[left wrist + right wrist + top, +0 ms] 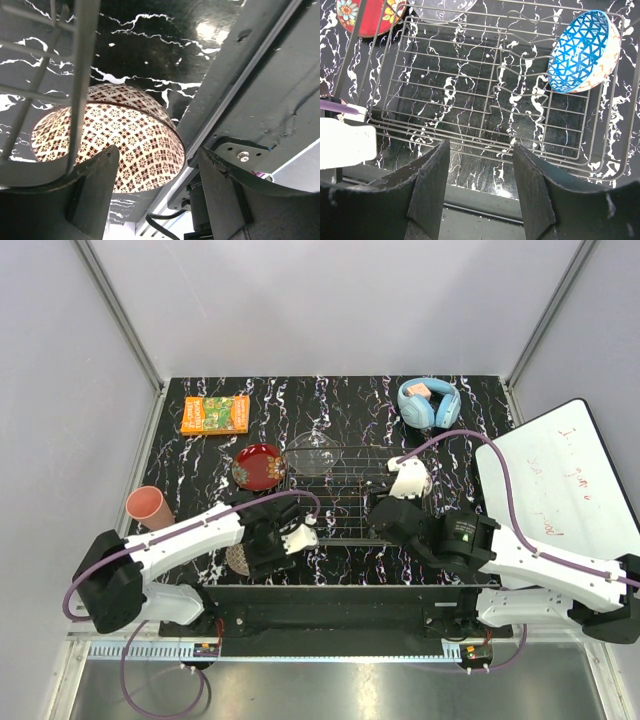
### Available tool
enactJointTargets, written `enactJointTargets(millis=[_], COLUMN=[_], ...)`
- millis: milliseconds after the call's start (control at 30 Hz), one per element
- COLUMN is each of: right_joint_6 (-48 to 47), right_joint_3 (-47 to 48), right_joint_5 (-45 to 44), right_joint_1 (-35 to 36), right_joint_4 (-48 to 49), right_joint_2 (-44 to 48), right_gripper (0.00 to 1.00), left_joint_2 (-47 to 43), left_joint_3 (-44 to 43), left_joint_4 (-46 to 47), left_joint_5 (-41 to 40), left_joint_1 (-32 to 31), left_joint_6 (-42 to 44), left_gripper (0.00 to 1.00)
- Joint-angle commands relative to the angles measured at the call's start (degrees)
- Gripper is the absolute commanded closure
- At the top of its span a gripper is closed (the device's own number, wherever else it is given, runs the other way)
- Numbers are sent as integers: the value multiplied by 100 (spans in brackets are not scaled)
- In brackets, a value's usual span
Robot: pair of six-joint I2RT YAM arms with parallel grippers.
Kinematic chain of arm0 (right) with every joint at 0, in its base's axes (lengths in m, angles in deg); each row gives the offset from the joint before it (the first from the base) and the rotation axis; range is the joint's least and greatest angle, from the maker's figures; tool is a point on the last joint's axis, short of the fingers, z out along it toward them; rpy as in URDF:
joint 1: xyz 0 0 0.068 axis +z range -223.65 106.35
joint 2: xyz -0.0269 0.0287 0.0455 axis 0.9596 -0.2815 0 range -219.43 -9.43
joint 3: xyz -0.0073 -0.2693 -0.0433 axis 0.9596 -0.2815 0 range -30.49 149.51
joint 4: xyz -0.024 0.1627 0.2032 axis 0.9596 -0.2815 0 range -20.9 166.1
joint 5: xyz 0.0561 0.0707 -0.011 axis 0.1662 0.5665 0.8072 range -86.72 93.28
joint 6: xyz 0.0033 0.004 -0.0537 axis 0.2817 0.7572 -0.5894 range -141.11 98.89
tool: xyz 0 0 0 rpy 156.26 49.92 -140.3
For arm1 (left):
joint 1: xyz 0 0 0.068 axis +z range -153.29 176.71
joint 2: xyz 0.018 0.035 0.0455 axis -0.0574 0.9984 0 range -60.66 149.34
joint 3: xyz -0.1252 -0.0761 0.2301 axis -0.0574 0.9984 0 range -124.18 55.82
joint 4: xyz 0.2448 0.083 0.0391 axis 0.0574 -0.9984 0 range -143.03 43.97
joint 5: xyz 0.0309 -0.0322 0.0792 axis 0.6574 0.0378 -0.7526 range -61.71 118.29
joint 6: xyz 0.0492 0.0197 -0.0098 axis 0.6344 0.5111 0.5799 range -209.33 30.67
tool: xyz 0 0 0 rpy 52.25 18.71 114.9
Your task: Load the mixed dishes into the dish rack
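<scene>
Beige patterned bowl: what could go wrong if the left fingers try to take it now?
1. The beige patterned bowl lies close to the near edge of the table; a nudge from the left fingers may slide it off.
2. A dish rack wire stands right by those fingers; closing or lifting may snag it and drag the rack.

The top external camera sits high above and behind the arm bases and looks down on the whole tabletop (200, 455) from far off. The left wrist camera lies low and very close, facing past its own jaws at the beige patterned bowl (130, 140). The right wrist camera looks steeply down, from nearer than the top one, onto the dish rack (490, 100). The top and right wrist views share the rack and the glossy red plate (365, 17).
</scene>
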Motion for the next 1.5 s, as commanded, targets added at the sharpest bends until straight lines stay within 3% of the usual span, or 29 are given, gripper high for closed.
enactJointTargets(millis=[0, 133, 167, 233, 267, 333, 500, 700, 767, 833, 867, 1067, 1267, 1367, 1433, 1467], right_joint_6=[98, 81, 72, 46, 37, -7, -112, -209, -236, -262, -253, -288, -324, 193, 1098, 1353], right_joint_3=[177, 142, 142, 151, 160, 177, 256, 423, 450, 459, 459, 476, 441, 476, 538, 564], right_joint_5=[-358, -402, -402, -410, -402, -419, -454, -551, -551, -542, -542, -586, -884, -1349, -1790, -1816], right_joint_1=[-1, 8, -1, -1, -1, 8, -1, -1, -1, 7, 8, 8, -1, -115, -360, -936], right_joint_4=[-114, -123, -123, -131, -131, -131, -123, -149, -175, -193, -202, -307, -456, -1015, -1500, -1885], right_joint_2=[163, 189, 172, 128, 110, 49, -39, -31, 4, 4, 4, -22, 22, 75, 128, 136], right_gripper=[39, 40, 40, 41, 41, 41, 41, 40, 41, 41, 41, 41, 41, 41, 41, 41], left_joint_2=[212, 308, 352, 370, 353, 282, 98, 98, 89, 36, -60, -772, -1229, -1493, -1633, -1695], left_joint_3=[76, 208, 234, 261, 269, 296, 348, 691, 700, 621, 569, -545, -1802, -2408, -2709, -2945], left_joint_4=[322, 428, 480, 489, 516, 533, 560, 735, 744, 727, 648, -98, -793, -829, -794, -733], left_joint_5=[-59, -304, -305, -435, -454, -507, -551, -674, -718, -797, -814, -981, -534, -446, -253, -130], left_joint_1=[-63, -98, -107, -107, -107, -107, -107, -107, -115, -98, -98, -89, 464, 482, 482, 482], left_joint_6=[-57, -119, -128, -154, -154, -181, -181, -102, -128, -180, -215, -365, -155, -67, 4, 108], left_gripper=[31, 41, 52, 61, 70, 76, 80, 70, 80, 99, 100, 100, 100, 100, 100, 100])
